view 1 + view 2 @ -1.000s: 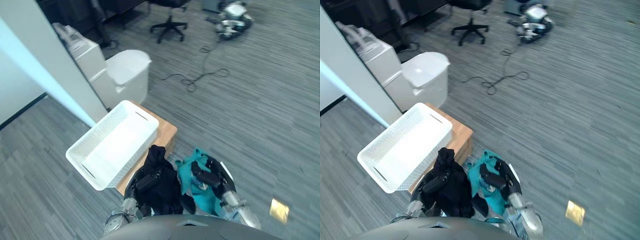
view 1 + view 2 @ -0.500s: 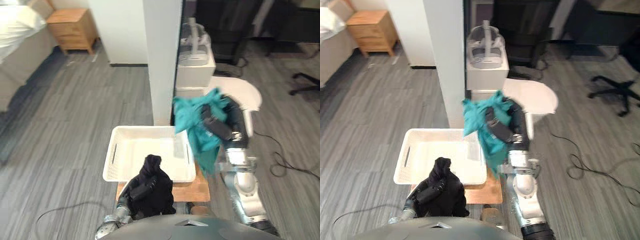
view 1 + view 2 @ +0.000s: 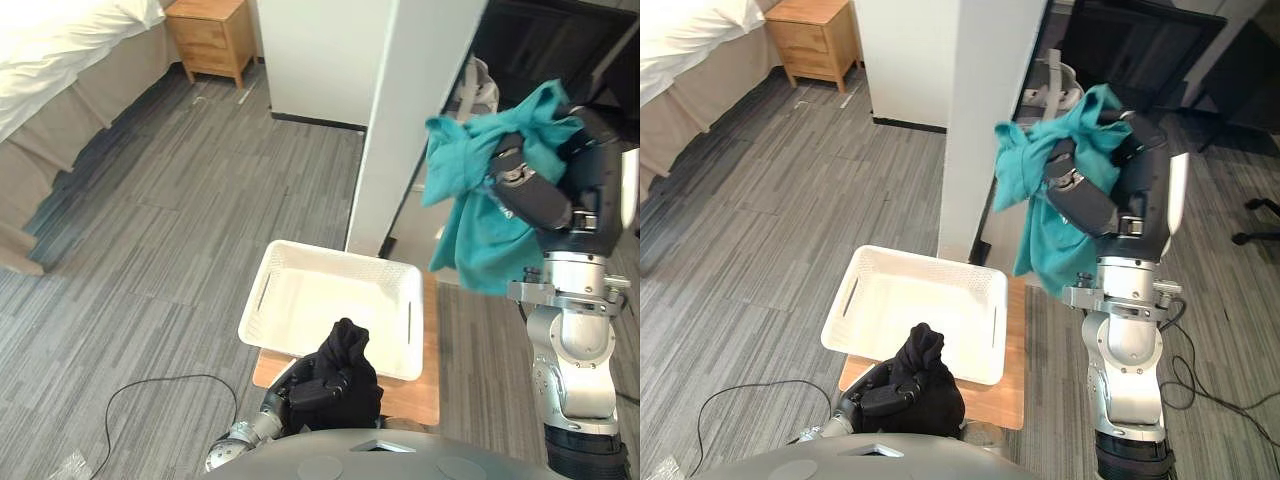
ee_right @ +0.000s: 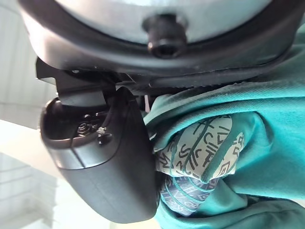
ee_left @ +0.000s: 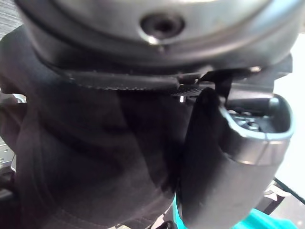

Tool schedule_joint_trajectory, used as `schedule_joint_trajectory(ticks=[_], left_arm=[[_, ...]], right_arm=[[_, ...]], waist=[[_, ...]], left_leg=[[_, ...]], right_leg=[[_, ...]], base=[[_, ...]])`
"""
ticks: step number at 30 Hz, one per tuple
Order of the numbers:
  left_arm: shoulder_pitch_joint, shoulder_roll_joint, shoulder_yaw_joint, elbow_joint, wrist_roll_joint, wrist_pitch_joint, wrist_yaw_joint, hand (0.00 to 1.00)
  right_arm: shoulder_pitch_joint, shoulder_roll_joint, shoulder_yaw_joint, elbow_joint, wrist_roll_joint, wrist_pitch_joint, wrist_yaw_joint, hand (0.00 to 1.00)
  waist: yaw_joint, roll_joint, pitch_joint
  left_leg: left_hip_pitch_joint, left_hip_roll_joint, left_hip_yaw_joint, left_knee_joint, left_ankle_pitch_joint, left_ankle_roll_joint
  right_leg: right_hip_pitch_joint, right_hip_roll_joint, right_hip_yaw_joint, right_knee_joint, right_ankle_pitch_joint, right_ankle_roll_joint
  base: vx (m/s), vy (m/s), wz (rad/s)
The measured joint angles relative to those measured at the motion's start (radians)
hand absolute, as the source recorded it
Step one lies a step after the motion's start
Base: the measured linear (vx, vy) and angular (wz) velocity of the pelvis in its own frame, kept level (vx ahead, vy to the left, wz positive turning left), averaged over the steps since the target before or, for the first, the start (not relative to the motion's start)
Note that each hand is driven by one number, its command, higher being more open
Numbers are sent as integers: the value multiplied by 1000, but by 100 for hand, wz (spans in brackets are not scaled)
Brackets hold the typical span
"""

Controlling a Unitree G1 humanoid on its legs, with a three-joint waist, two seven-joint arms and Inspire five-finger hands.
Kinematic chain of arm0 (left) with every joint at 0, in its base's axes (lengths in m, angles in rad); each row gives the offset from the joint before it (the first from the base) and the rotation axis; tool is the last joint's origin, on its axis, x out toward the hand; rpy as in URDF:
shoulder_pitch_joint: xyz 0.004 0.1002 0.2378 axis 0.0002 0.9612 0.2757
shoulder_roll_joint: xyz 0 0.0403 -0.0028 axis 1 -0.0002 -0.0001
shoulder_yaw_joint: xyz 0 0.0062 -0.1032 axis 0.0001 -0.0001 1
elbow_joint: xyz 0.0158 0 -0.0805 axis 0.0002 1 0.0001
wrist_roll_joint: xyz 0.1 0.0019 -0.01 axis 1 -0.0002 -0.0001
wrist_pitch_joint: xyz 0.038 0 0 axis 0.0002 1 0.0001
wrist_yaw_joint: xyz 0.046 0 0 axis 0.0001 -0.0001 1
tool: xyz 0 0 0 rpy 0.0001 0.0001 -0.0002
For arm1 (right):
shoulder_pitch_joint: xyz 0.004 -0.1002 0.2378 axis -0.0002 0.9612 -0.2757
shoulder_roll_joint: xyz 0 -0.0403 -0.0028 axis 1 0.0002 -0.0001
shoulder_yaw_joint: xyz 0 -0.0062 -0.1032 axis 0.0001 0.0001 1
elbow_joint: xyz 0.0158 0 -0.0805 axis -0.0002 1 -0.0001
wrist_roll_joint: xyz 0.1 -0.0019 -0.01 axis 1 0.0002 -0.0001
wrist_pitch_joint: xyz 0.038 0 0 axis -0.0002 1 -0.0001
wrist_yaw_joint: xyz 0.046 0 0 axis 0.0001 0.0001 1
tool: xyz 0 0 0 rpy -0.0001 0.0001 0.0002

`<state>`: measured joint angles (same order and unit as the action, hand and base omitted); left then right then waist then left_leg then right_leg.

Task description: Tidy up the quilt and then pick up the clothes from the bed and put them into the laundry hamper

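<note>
1. The right robot hand is clenched around a teal garment, held high beside a white pillar.
2. The left robot hand grips a black garment low, at the near rim of the white laundry hamper.
3. The hamper sits on a small wooden table.

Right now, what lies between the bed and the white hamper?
Only bare grey floor lies between the bed and the white hamper, seen in the left eye view.
</note>
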<state>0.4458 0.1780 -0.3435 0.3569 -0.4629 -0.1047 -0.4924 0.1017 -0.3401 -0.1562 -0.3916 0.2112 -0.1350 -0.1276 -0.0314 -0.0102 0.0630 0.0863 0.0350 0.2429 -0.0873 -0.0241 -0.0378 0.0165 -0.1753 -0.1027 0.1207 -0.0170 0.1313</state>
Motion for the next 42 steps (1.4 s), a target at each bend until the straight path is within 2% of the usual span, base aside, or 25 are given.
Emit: schedule_joint_trajectory(ticks=[3, 5, 9, 10, 11, 14, 18, 20, 24, 26, 28, 33, 37, 40, 42], left_arm=[[-28, 6, 0, 21, 4, 3, -1, 0], [-70, 8, -2, 70, 7, 4, 9, 0], [-164, 6, -25, 109, 2, 26, 112, 0], [-175, 5, -25, 107, 2, 27, 128, 0], [-197, 1, -23, 103, 2, 27, 160, 0], [-241, -14, -13, 78, -4, 43, 234, 0], [-298, -52, -13, 20, -32, 67, 307, 0], [-322, -81, -20, 19, -49, 72, 328, 0], [-392, -104, -94, 29, -65, 101, 380, 0], [-435, -111, -135, 63, -86, 106, 396, 0], [-500, -143, -174, 145, -94, 106, 413, 0], [-598, -197, -259, 276, -129, 103, 438, 0], [-687, -214, -286, 365, -170, 96, 452, 0], [-746, -220, -283, 407, -170, 66, 478, 0], [-787, -221, -270, 433, -171, 53, 493, 0]], right_arm=[[-23, 6, 48, 99, -1, 41, -10, 0], [-24, 36, 95, 128, -5, 48, -20, 0], [-42, 74, 213, 162, -93, 48, -45, 0], [-46, 77, 230, 168, -109, 48, -47, 0], [-57, 84, 259, 188, -132, 44, -47, 0], [-67, 121, 310, 239, -170, 41, -47, 0], [-63, 153, 347, 335, -167, 41, -27, 0], [-44, 160, 367, 362, -167, 40, -9, 0], [-32, 188, 462, 383, -195, 8, 27, 0], [-73, 189, 505, 383, -211, 0, 36, 0], [-180, 189, 543, 384, -242, 0, 39, 0], [-407, 193, 562, 384, -232, -3, 43, 0], [-471, 203, 573, 384, -195, -3, 60, 0], [-481, 205, 588, 384, -195, 1, 78, 0], [-490, 209, 601, 385, -195, 24, 95, 0]], waist=[[-1, -2, -1], [-3, -2, -1], [-6, -12, -3], [-4, -15, -5], [-3, -24, -10], [-1, -46, -23], [-28, -43, -22], [-29, -39, -20], [-36, -38, -19], [-37, -39, -20], [-40, -40, -20], [-53, -45, -23], [-62, -62, -32], [-77, -70, -35], [-84, -73, -37]], left_leg=[[-7, -8, -3, -1, 2, 3], [-6, -8, 0, 3, 5, 7], [23, -13, 18, 3, 7, 10], [26, -15, 25, 3, 7, 10], [26, -16, 39, 3, 7, 10], [22, -26, 73, -1, 7, 12], [19, -23, 88, -2, 6, 12], [21, -16, 92, -2, 8, 12], [21, 2, 102, -3, 24, -7], [23, 8, 107, -3, 31, -13], [24, 14, 108, -3, 41, -15], [23, 17, 107, -4, 61, -11], [23, 18, 108, -4, 66, -11], [22, 18, 113, -4, 68, -10], [20, 19, 119, -4, 69, -10]], right_leg=[[-8, -1, 1, 0, 31, -14], [-20, -2, -8, 19, 48, -9], [-46, -14, -30, 103, 51, -5], [-45, -15, -28, 97, 55, 0], [-33, -13, -26, 57, 65, -12], [7, -13, -22, -71, 101, -14], [19, -9, -21, -107, 100, -22], [19, -6, -18, -107, 92, -34], [23, 12, -14, -127, 84, -45], [28, 18, -14, -141, 84, -45], [29, 23, -18, -145, 84, -45], [35, 25, -28, -155, 86, -41], [34, 25, -26, -156, 88, -38], [32, 26, -25, -156, 89, -37], [26, 28, -17, -155, 89, -38]], base=[[-19, 90, 5], [-18, 57, -4], [-39, 19, -8], [-62, 21, -26], [-69, 24, -35], [-79, -4, -39], [-75, -38, -13], [-32, -38, -8], [-21, -73, -9], [-38, -77, -8], [-51, -62, 0], [-48, -30, 4], [-16, -2, 0], [0, 0, 0], [-13, 1, -10]])
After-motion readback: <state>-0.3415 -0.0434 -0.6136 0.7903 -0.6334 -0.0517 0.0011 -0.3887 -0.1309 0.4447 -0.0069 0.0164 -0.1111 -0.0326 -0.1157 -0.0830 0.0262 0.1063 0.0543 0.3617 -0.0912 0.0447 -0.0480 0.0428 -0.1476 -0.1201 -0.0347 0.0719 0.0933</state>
